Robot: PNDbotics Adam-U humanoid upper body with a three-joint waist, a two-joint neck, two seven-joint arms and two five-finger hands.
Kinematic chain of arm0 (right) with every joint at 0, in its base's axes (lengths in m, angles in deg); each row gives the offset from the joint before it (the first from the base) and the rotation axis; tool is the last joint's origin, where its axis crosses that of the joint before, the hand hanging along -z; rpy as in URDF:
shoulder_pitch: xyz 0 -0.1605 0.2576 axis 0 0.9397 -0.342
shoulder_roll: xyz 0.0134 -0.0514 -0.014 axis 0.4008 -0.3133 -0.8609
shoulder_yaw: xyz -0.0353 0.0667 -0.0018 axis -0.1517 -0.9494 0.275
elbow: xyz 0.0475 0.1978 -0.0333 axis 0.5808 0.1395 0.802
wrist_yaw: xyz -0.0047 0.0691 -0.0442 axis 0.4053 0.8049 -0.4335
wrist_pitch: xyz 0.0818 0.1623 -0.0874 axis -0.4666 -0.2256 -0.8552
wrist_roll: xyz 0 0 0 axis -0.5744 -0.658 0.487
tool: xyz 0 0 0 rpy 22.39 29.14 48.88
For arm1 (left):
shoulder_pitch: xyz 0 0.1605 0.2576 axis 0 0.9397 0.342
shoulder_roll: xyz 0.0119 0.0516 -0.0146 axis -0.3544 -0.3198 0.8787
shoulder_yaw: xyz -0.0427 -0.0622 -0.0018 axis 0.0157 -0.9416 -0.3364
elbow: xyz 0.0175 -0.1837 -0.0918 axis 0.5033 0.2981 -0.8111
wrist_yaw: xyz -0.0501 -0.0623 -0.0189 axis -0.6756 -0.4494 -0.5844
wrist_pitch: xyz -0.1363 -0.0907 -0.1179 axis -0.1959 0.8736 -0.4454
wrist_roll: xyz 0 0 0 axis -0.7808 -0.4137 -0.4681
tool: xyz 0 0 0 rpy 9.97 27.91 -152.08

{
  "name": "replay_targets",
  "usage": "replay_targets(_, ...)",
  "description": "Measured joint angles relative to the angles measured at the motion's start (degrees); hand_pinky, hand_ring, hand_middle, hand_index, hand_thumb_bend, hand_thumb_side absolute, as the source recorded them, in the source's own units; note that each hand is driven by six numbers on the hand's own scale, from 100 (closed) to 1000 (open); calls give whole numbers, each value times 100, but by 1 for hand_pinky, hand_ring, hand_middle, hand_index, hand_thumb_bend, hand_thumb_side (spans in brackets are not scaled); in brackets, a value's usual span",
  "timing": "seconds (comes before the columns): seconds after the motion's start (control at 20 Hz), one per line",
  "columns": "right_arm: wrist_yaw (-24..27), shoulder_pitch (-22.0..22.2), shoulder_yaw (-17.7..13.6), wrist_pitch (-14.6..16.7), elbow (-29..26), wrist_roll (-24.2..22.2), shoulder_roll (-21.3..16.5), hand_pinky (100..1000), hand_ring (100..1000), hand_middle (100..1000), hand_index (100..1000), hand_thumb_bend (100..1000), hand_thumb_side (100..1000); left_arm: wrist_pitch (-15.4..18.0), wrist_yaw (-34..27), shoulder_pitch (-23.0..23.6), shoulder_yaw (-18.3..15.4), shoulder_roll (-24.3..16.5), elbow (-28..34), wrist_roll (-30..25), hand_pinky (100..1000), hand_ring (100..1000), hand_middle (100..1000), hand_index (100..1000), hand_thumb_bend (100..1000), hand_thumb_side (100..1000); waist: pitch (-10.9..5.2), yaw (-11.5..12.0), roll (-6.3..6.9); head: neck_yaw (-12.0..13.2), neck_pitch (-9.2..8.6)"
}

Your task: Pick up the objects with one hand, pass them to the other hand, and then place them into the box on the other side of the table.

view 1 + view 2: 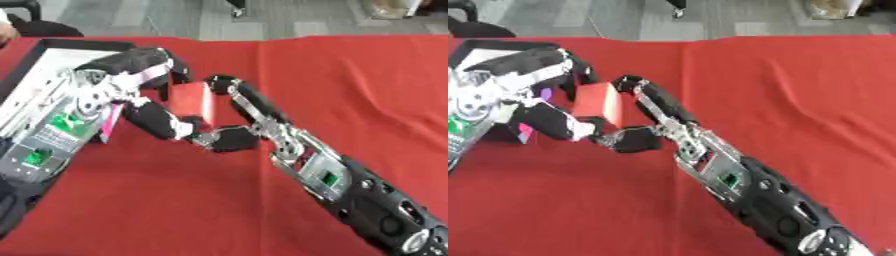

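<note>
The right hand (636, 117) has its fingers and thumb open beside a red block (598, 104), held above the red surface (798, 90). The left hand (131, 82) closes on the same block, mid-handover. The box (52, 50) at left awaits it. No legible writing.

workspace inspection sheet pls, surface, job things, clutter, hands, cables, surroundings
surface: table under a red cloth, with a seam running down it.
job's things: red block held in the left hand; black-rimmed box at the left edge, something pink at its near side.
clutter: nothing seen.
hands: left hand closed on the block, right hand open beside it, mid-handover.
cables: nothing seen.
surroundings: grey floor beyond the table.
</note>
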Motion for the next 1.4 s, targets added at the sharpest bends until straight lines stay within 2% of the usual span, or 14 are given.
replay_targets(0.4, -73, 6, -6, -88, 11, 23, -1, 874, 881, 785, 950, 625, 646, -54, 55, 286, -244, -329, 145, 54, 697, 526, 391, 391, 150, 100, 1, 6, -1, -4, 0)
replay_targets(0.7, -80, 43, -27, -144, 15, -11, -52, 872, 874, 779, 943, 614, 610, -418, 55, 640, -910, -759, 438, 420, 691, 518, 390, 385, 119, 100, 1, 6, -2, -5, 0)
replay_targets(0.8, -77, 43, -43, -163, -14, -16, -60, 868, 867, 773, 938, 599, 571, -569, 47, 706, -1143, -901, 434, 583, 694, 521, 392, 388, 116, 100, 1, 3, -2, 1, 0)
replay_targets(1.1, 37, 42, -77, -224, -151, 9, -97, 862, 849, 755, 918, 532, 417, -1072, 56, 691, -1674, -1304, -215, 1128, 702, 530, 401, 397, 100, 100, 1, -76, -9, 105, 0)
replay_targets(1.4, 250, -9, -121, -253, -400, 29, -122, 857, 839, 745, 908, 523, 387, -1487, -38, 529, -1858, -1386, -1075, 1619, 708, 542, 418, 417, 100, 100, 48, -211, -99, 432, 0)
